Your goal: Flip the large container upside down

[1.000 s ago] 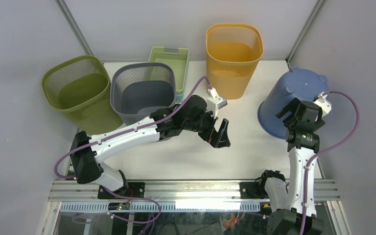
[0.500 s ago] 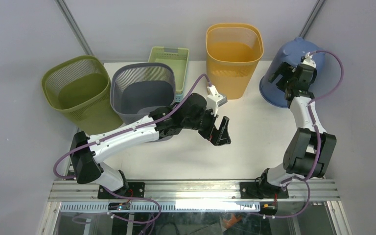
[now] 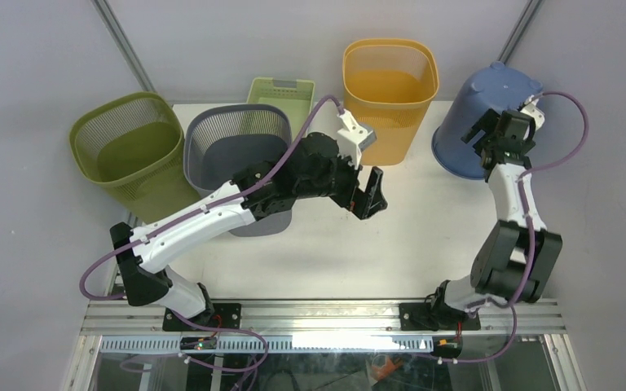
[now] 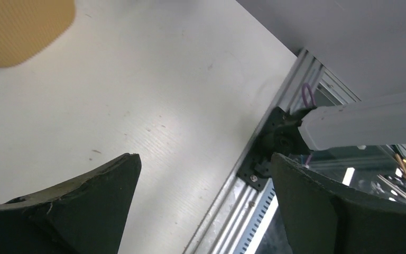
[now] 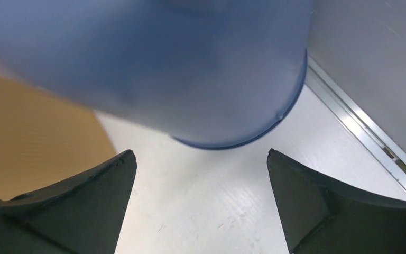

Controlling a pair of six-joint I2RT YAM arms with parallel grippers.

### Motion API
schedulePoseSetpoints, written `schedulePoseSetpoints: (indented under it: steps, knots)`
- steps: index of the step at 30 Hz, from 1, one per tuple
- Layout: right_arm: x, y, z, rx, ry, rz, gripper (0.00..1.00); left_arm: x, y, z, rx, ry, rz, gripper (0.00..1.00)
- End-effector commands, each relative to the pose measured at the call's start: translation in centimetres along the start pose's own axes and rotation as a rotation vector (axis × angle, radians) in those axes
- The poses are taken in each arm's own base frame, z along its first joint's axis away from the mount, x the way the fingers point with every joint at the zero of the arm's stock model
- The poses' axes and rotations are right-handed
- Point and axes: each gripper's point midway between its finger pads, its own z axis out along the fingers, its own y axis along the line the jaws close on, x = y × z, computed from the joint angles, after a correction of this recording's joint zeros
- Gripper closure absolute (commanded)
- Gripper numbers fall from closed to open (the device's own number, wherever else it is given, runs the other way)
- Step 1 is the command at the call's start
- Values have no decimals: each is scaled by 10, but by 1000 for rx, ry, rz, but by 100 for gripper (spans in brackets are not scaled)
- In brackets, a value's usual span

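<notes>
At the far right corner of the table (image 3: 424, 244), the large blue container (image 3: 477, 114) is seen mouth down, its base (with small moulded feet) turned upward and its rim near the tabletop; whether the rim lies flat all round cannot be told. The right gripper (image 3: 495, 135) is held just beside the container's near wall, and in the right wrist view its jaws are spread wide with nothing between them, the container being ahead of the fingertips and apart from them. The left gripper (image 3: 370, 192) is held over the middle of the table, near the foot of the orange basket (image 3: 390, 85), with its jaws likewise spread and empty. A grey basket (image 3: 236, 147), an olive basket (image 3: 122, 151) and a pale green tray (image 3: 284, 91) are ranged along the far left side, all with their openings upward.
</notes>
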Motion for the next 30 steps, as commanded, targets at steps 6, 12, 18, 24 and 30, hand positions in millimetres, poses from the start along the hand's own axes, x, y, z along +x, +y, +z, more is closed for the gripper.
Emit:
schedulePoseSetpoints:
  steps: [6, 12, 18, 24, 30]
  knots:
    - [-38, 12, 70, 62, -19, 70, 2, -102, 18, -21, -160, -204, 126, 1]
    - [-23, 46, 20, -53, -13, 55, 2, -153, 33, -32, -185, -335, 145, 1]
    - [8, 51, -77, -166, 8, 83, 2, -204, 79, -21, -284, -455, 159, 1]
    - [21, 30, -150, -196, 13, -1, 2, -236, 158, 1, -449, -529, -48, 1]
    - [22, 27, -201, -262, 18, -39, 2, -230, 207, 29, -558, -544, -82, 1]
